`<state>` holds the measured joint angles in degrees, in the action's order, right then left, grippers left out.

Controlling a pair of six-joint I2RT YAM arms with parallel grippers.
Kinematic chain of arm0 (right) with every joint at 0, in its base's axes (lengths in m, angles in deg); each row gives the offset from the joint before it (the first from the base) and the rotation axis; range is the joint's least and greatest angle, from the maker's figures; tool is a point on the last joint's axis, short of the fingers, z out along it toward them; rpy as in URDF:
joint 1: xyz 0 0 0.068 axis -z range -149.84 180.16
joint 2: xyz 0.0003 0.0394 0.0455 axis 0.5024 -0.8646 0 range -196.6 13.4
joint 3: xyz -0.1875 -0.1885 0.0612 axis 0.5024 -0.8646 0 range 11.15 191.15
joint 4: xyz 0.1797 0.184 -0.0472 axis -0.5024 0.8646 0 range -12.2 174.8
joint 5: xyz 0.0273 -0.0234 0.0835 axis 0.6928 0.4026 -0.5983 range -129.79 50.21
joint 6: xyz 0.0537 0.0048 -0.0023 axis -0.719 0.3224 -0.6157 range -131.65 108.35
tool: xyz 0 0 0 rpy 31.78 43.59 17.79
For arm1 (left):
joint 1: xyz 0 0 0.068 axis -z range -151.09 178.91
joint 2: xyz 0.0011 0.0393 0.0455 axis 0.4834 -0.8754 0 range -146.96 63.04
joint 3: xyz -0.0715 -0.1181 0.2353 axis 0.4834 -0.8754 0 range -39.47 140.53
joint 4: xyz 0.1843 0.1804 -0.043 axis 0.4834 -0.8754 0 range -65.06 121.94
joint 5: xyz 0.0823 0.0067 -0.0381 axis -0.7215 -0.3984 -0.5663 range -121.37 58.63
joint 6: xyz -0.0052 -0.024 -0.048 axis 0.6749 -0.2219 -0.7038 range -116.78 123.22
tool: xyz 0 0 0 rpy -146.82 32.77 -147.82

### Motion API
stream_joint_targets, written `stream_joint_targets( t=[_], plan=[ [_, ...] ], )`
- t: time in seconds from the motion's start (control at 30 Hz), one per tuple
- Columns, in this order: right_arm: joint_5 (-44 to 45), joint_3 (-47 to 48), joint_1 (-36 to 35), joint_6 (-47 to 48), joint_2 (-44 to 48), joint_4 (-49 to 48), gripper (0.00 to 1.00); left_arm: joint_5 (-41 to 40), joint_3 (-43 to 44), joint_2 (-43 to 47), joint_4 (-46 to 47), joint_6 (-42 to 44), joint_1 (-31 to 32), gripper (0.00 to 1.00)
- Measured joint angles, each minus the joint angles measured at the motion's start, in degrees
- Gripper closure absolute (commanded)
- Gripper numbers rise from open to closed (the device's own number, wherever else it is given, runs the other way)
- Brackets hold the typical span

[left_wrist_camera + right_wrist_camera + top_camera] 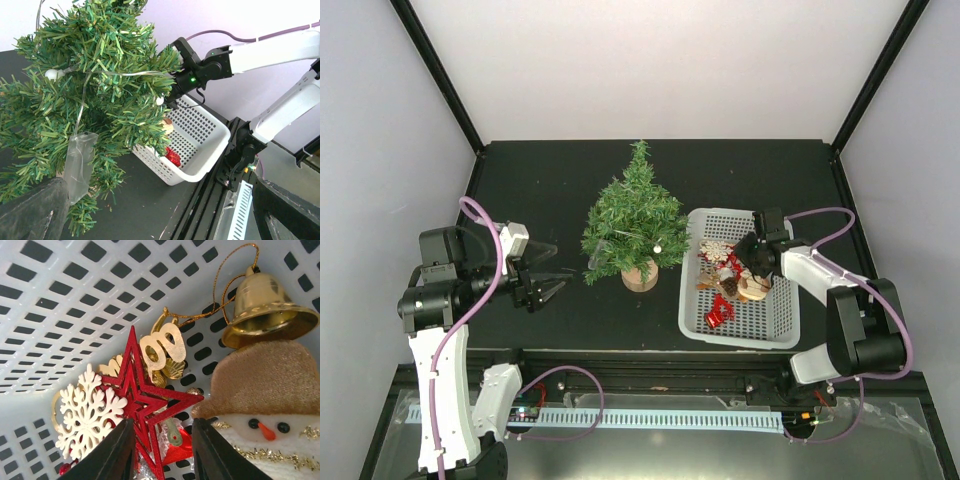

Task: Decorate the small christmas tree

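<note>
Right wrist — red star between right end effector fingers — white basket behind.

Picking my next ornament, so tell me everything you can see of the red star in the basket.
The red star is a flat, openwork five-pointed ornament, wood by its look, with a smaller star outline inside. It sits in the white basket, overlapping the white snowflake, beside a gold ornament. Its lower points sit within the right end effector; whether it grips them is unclear.
</note>
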<state>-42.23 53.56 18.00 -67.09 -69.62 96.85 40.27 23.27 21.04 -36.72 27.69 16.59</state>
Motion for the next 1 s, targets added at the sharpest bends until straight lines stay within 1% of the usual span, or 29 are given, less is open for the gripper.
stream_joint_targets(
  t=[0.37,0.63,0.7,0.87,1.0],
  plan=[
    [0.5,0.0,-0.1,0.0,-1.1,0.1,0.67,0.0,0.0,-0.1,0.0,0.0,0.0,0.01],
    [0.9,-0.5,-0.1,0.0,-2.5,-2.9,0.68,0.0,0.0,-0.1,0.0,0.3,0.0,0.01],
    [1.0,-1.2,-0.1,0.0,-2.5,-4.3,0.70,0.0,0.0,-0.1,0.0,0.4,0.0,0.01],
    [1.9,-2.8,-0.2,0.2,-2.2,-6.7,0.79,0.0,0.0,-0.1,-0.1,0.4,0.0,0.01],
    [2.7,-3.5,-0.2,0.8,-1.2,-9.2,0.81,0.0,0.0,-0.1,0.0,0.4,0.0,0.01]
  ],
)
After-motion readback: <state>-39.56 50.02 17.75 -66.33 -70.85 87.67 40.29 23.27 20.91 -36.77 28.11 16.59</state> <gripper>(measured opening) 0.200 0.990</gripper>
